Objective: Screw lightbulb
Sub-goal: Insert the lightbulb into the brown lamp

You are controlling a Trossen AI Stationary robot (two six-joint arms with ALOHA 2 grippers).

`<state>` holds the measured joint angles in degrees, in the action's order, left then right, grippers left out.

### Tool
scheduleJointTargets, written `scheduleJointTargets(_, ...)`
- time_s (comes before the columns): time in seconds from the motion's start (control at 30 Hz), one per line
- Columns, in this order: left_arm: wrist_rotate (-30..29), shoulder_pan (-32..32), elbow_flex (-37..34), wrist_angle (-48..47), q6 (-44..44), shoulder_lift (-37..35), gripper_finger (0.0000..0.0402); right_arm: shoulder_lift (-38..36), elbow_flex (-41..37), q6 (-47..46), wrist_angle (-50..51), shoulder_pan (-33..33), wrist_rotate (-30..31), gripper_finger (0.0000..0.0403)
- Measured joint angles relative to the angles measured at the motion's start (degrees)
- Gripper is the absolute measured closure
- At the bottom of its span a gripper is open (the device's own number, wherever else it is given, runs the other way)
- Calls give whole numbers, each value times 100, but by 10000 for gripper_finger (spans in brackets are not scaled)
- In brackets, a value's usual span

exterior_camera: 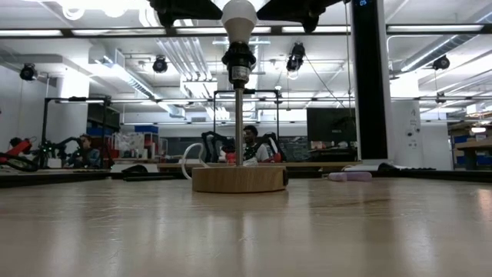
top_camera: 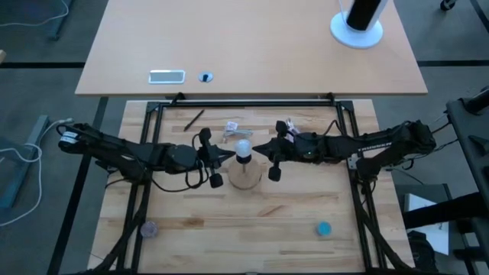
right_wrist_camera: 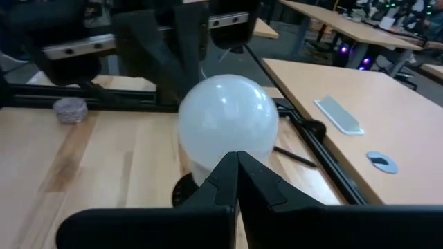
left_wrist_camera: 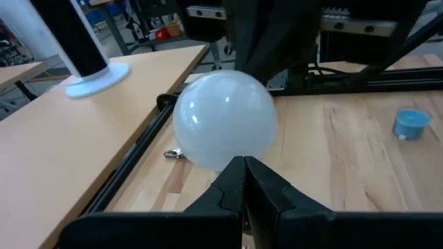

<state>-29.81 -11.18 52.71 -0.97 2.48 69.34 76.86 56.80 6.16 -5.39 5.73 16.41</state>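
The white frosted lightbulb [top_camera: 243,147] sits upright in the black socket [exterior_camera: 238,60] on top of a thin metal post, which stands on the round wooden disc [top_camera: 244,178]. The bulb also shows in the low view [exterior_camera: 239,18], in the left wrist view [left_wrist_camera: 225,119] and in the right wrist view [right_wrist_camera: 228,123]. My left gripper [top_camera: 231,153] is shut, level, with its tips at the bulb's left side. My right gripper [top_camera: 257,150] is shut, level, with its tips at the bulb's right side. The two grippers point at each other across the bulb. My left gripper comes level from the table's left, its shut fingertips [left_wrist_camera: 243,164] at the lower part of the bulb's round side [left_wrist_camera: 220,155]. I cannot tell whether they touch it. My right gripper comes level from the table's right, its shut fingertips [right_wrist_camera: 237,160] at the bulb's opposite side [right_wrist_camera: 228,149]. I cannot tell whether they touch it.
A crumpled clear wrapper [top_camera: 233,130], a black pen [top_camera: 193,119] and a pinkish piece [top_camera: 286,124] lie behind the lamp. A purple lump [top_camera: 147,228] and a blue cap [top_camera: 325,228] lie near the front edge. A black cylinder on a white base [top_camera: 357,27] stands on the far desk.
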Motion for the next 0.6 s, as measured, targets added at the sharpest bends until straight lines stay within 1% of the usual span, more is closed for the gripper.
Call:
scheduleJointTargets(0.1,-219,4,2,-101,-107,-2,401,0,2,1,0,65,-73,403)
scheduleJointTargets(0.17,-226,7,7,-322,-247,-2,401,2,1,78,55,139,-79,403)
scheduleJointTargets(0.27,-222,-12,7,-565,-432,-2,401,-21,1,84,146,203,49,403)
scheduleJointTargets(0.37,-217,-83,7,-703,-558,-62,401,-140,2,35,411,226,365,403)
scheduleJointTargets(0.5,-166,-200,7,-650,-496,-191,401,-275,2,16,636,198,724,403)
scheduleJointTargets(0.6,-63,-203,7,-390,-249,-218,401,-286,1,163,606,79,749,403)
